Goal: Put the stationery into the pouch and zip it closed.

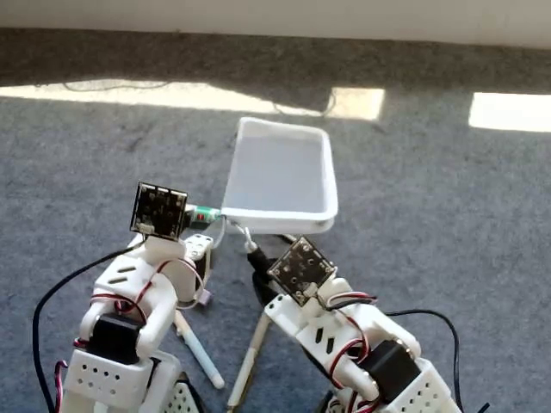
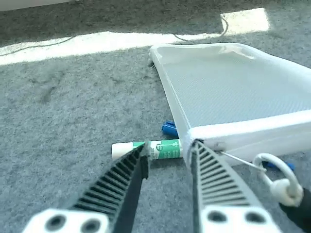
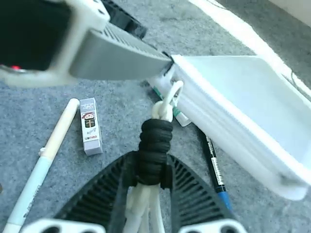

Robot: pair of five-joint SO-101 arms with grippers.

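Note:
The white mesh pouch (image 1: 280,176) lies open-topped on the grey carpet. My right gripper (image 3: 150,162) is shut on the black knotted cord (image 3: 155,145) of the zipper pull, whose white loop (image 3: 167,99) leads to the pouch's near corner. My left gripper (image 2: 167,158) is open well above the carpet, one fingertip (image 2: 198,145) touching that pouch corner (image 2: 209,136). A green-and-white glue stick (image 2: 146,149) lies just beyond its tips, partly under the pouch edge. An eraser box (image 3: 90,126), a white pen (image 3: 43,155) and a black pen with a blue end (image 3: 214,165) lie on the carpet.
Two pale pens (image 1: 198,348) (image 1: 250,361) lie on the carpet between the arm bases. A blue cap (image 2: 168,128) pokes out from under the pouch. Sunlit patches (image 1: 508,112) and a thin cable (image 1: 95,86) cross the carpet farther back.

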